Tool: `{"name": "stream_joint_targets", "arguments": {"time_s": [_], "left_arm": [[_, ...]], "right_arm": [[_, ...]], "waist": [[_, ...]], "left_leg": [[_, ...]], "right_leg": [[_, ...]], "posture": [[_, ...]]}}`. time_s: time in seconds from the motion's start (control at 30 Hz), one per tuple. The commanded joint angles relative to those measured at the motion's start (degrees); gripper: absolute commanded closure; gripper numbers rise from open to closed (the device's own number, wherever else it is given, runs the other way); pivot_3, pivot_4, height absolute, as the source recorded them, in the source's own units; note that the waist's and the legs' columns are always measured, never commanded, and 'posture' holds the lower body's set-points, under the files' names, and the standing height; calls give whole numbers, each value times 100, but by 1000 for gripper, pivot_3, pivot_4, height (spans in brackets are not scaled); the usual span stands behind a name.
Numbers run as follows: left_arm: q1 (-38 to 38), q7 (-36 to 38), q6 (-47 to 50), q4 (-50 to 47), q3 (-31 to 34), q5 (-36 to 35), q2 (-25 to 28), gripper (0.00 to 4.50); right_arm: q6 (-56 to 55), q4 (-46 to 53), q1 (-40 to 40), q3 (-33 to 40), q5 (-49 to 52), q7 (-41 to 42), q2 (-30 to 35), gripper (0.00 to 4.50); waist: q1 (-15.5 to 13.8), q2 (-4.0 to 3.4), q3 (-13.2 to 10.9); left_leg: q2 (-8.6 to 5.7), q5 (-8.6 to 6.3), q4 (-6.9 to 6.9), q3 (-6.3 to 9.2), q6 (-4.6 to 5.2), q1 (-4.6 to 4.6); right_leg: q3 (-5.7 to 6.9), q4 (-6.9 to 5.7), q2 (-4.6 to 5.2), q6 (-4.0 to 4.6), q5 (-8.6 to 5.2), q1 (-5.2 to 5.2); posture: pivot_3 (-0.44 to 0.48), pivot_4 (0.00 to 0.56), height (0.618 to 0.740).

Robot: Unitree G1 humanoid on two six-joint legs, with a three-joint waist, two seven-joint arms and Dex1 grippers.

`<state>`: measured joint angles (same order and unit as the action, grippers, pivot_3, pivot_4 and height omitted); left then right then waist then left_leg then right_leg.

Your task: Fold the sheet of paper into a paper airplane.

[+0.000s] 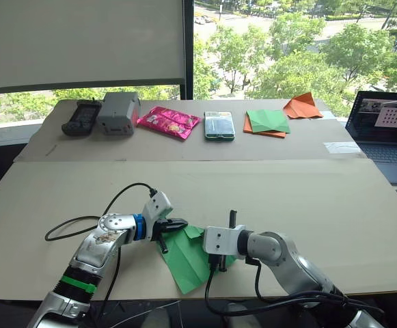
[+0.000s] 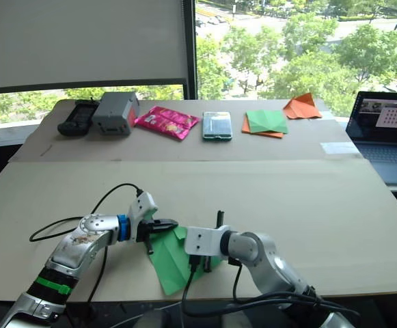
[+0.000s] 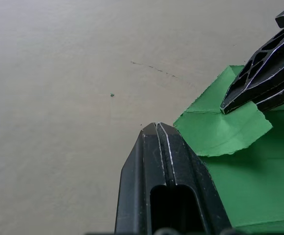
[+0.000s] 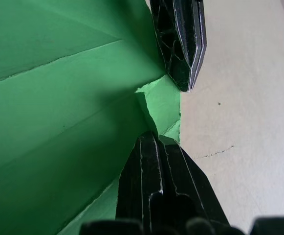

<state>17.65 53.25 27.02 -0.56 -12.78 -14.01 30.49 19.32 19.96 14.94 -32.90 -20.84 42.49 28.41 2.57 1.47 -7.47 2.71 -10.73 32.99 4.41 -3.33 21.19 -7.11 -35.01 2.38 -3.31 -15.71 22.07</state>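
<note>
Window-side beige surface [image 1: 307, 205], with the sheet of paper [image 1: 188, 258] at its near edge, partly folded. Left gripper [image 1: 178, 223] fingers look pressed together on a small corner flap; right gripper [image 4: 173, 142] fingers also look closed, touching that flap. Mid-fold, I'd guess; next needs flattening that crease. No readable labels anywhere.

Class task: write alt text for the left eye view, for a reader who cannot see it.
Two robot grippers, left gripper and right gripper, meet over a partly folded sheet of paper at the near edge of a tan table.
</note>
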Motion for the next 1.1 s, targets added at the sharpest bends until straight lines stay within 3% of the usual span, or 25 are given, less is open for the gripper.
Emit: {"name": "stream_joint_targets", "arguments": {"time_s": [0.03, 0.33, 0.57, 0.73, 0.97, 1.1], "left_arm": [[-29, 54, -185, -9, -178, 226, 71, 4500], [28, 159, -202, 271, -534, 646, 205, 4500], [22, 242, -277, 306, -560, 657, 190, 4500], [63, 244, -310, 368, -561, 673, 154, 4500], [81, 228, -350, 413, -550, 664, 128, 4500], [67, 211, -344, 394, -539, 657, 117, 4500]], "right_arm": [[106, 72, -52, 46, -56, 29, -33, 4448], [251, 213, -32, 174, -32, 13, -130, 4448], [1141, 877, -190, 965, 1085, 239, -579, 2213], [1836, 1085, 53, 1557, 2017, 311, -987, 2213], [1963, 212, 520, 1309, 2165, 8, -1203, 4430], [1826, -231, 562, 981, 2068, -164, -1243, 4471]], "waist": [[-1, -1, 3], [-8, 0, 33], [-5, -3, 42], [0, -9, 51], [-7, -17, 56], [-7, -21, 58]], "left_leg": [[0, 0, 0, 0, 0, 0], [0, 0, 0, 0, 0, -4], [0, 0, 0, 1, 0, -3], [0, 0, 0, 1, 0, -4], [0, 0, 0, 2, 0, -3], [-1, 0, 0, 2, 0, -1]], "right_leg": [[0, 0, 0, 0, 0, 0], [0, 0, 0, 1, -1, -4], [1, -2, 0, 2, -1, -4], [0, -3, 0, 2, -1, -6], [1, -2, 0, 3, -2, -4], [0, -3, 0, 3, -1, -3]], "posture": [[0, 150, 740], [0, 150, 740], [0, 150, 740], [0, 150, 740], [0, 150, 740], [0, 150, 740]]}}
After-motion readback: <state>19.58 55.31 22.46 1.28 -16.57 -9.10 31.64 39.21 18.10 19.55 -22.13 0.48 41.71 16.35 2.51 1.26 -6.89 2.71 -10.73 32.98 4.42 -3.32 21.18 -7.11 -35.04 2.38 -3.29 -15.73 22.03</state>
